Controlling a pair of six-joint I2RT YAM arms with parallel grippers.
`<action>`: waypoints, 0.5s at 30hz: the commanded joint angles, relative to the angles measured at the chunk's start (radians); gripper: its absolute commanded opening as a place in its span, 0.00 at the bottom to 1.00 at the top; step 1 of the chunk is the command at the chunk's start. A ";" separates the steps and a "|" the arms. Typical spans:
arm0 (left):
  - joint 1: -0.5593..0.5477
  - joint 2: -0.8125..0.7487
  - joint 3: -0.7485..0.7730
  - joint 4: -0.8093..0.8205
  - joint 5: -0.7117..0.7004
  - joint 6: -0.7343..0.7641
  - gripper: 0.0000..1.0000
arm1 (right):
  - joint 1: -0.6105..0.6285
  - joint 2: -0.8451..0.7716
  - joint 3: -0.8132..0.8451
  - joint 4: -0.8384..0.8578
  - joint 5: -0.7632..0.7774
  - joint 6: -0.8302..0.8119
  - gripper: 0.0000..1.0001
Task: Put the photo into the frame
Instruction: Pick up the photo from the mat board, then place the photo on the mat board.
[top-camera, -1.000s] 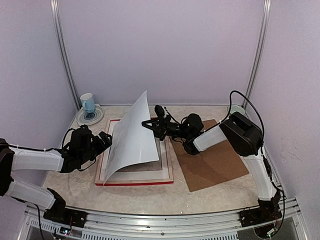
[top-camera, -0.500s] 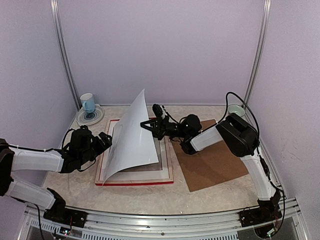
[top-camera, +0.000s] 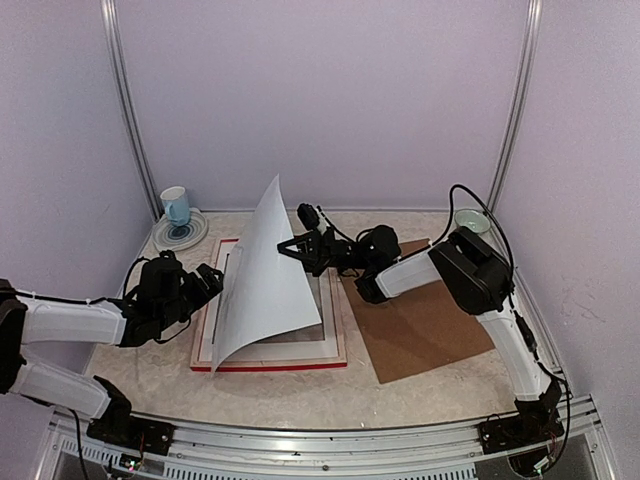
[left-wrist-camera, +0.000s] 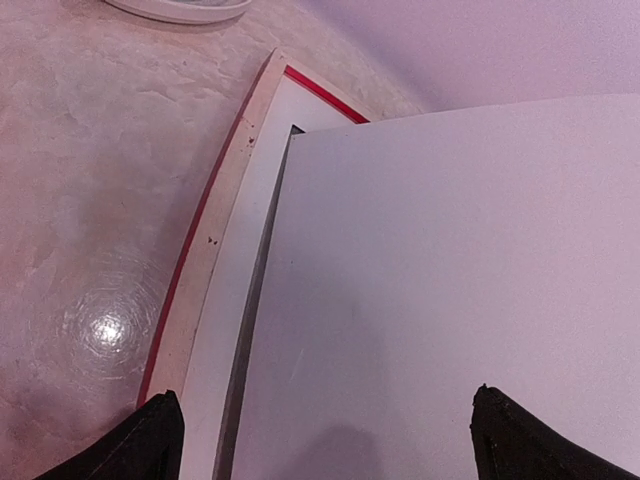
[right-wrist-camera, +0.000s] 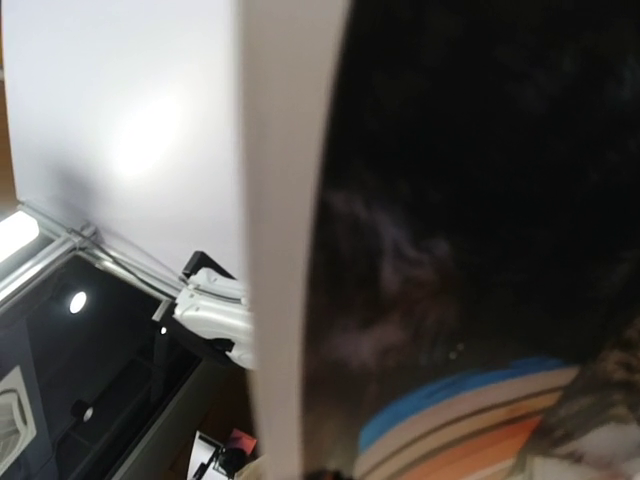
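The photo (top-camera: 262, 275) stands steeply on its lower left edge over the frame, curled, with its white back toward the top camera. My right gripper (top-camera: 298, 248) is shut on the photo's right edge. In the right wrist view the printed side (right-wrist-camera: 480, 200) fills the right half of the picture, dark with orange and blue bands, and my own fingers hardly show. The frame (top-camera: 270, 362) lies flat with a white mat (left-wrist-camera: 255, 230) in it; its pale wood side with a red line shows in the left wrist view (left-wrist-camera: 215, 260). My left gripper (top-camera: 210, 280) is open at the frame's left edge, its fingertips (left-wrist-camera: 160, 440) astride the photo's white back (left-wrist-camera: 450, 280).
A brown backing board (top-camera: 430, 320) lies flat to the right of the frame, under my right arm. A blue and white mug (top-camera: 176, 205) stands on a plate (top-camera: 180, 237) at the back left. A small green bowl (top-camera: 470, 220) sits at the back right.
My right gripper has moved left and a little up with the photo, tipping it steeper; its top corner has shifted left. My left arm has not moved.
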 joint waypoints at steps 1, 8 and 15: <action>0.010 -0.018 0.001 0.008 -0.022 0.003 0.99 | 0.007 0.026 0.086 0.220 -0.032 0.027 0.10; 0.018 -0.080 -0.009 -0.008 -0.059 0.013 0.99 | 0.008 -0.015 0.138 0.201 -0.045 0.022 0.10; 0.034 -0.120 -0.014 -0.022 -0.086 0.006 0.99 | 0.009 -0.013 0.188 0.201 -0.055 0.024 0.10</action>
